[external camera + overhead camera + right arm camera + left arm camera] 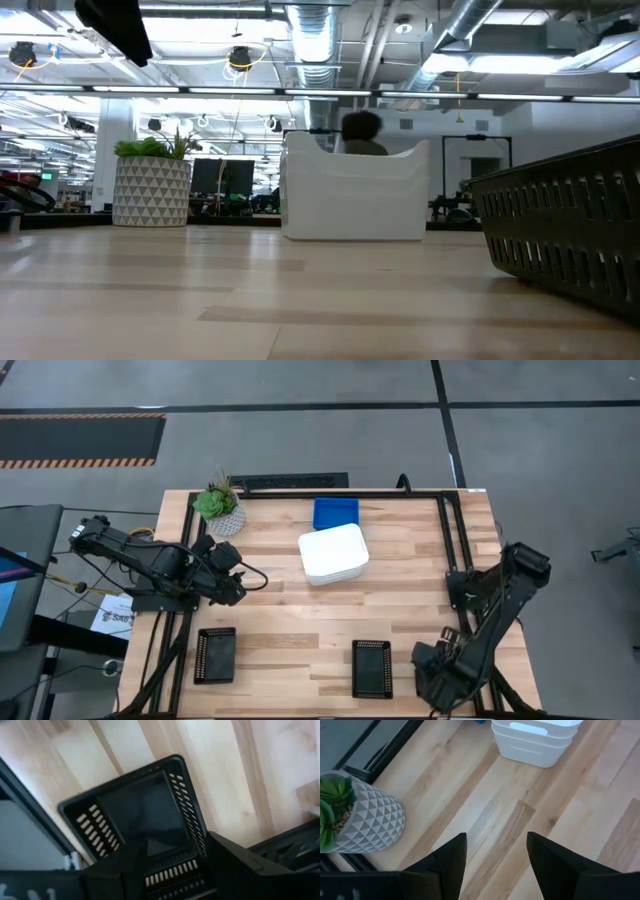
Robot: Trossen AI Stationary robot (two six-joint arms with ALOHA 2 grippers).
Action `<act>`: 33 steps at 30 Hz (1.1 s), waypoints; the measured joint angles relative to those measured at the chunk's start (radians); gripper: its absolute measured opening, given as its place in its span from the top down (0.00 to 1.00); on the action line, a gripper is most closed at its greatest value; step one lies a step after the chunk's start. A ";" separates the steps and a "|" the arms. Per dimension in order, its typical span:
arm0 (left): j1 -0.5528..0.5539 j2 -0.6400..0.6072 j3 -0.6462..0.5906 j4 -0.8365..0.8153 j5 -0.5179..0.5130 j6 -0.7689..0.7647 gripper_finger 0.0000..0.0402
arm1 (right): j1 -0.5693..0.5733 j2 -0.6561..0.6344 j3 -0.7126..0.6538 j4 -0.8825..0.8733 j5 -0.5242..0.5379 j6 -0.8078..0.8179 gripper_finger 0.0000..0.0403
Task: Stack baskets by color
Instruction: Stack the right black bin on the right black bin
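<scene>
the right gripper (175, 865) hung with its fingers apart just above a black basket (140, 820) near the table's front edge, nothing clamped between them. that basket (371, 668) lay flat on the wooden table (280, 620), with another black basket (215, 655) well to its left along the same edge. the left gripper (495, 860), its fingers likewise spread and empty, hovered over bare planks at the table's left side, near a potted succulent (220, 505) in a patterned white pot. white baskets (333, 553) sat nested in a stack at mid-table, touching a blue basket (335, 512) behind them by the far edge.
</scene>
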 joint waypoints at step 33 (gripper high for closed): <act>0.000 0.000 0.000 -0.004 0.014 -0.001 0.51 | -0.043 -0.072 -0.341 0.298 -0.020 -0.220 0.52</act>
